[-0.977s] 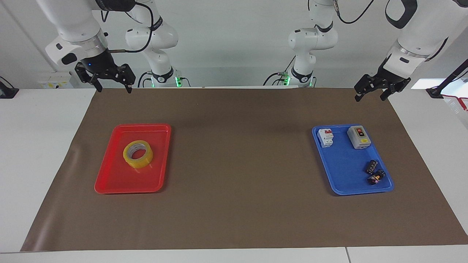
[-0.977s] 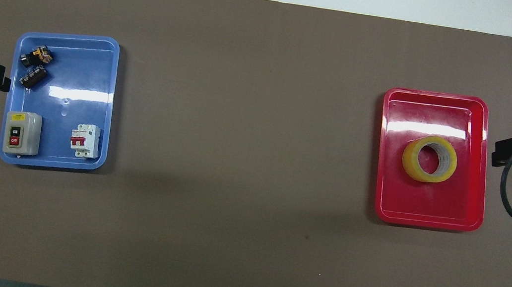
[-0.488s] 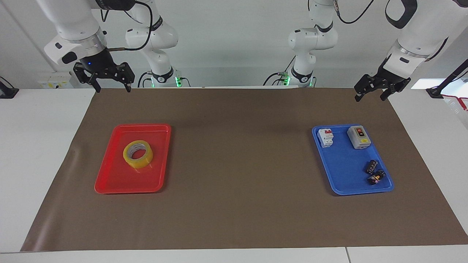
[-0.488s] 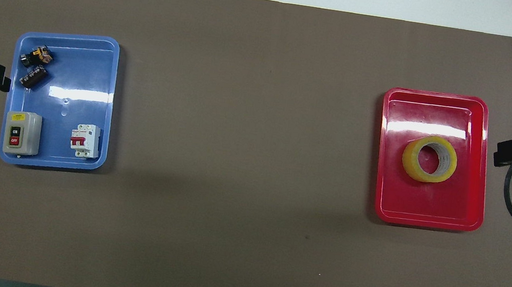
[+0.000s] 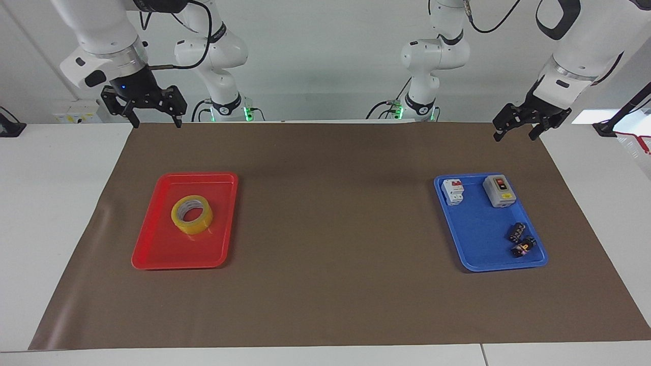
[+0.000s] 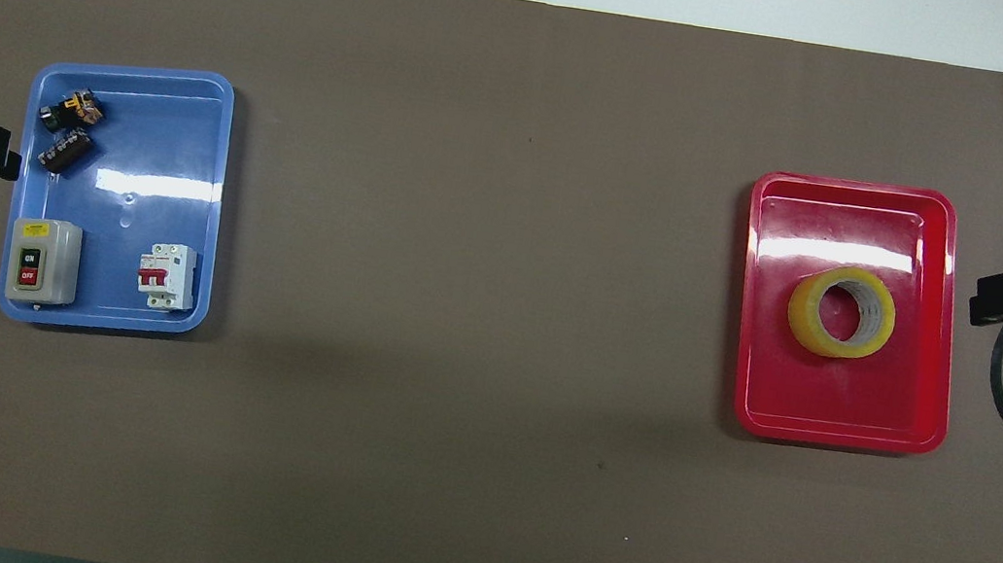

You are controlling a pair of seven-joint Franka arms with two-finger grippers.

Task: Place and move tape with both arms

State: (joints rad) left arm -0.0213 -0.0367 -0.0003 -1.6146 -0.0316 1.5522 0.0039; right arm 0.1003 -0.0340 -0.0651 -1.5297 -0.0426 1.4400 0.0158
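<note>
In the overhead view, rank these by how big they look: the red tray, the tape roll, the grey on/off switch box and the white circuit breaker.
Largest to smallest in the overhead view:
1. red tray
2. tape roll
3. grey on/off switch box
4. white circuit breaker
All four sit at table level, so nearness to the camera barely affects the order.

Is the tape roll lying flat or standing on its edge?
Lying flat: the tape roll rests in the red tray with its round hole facing up.
</note>
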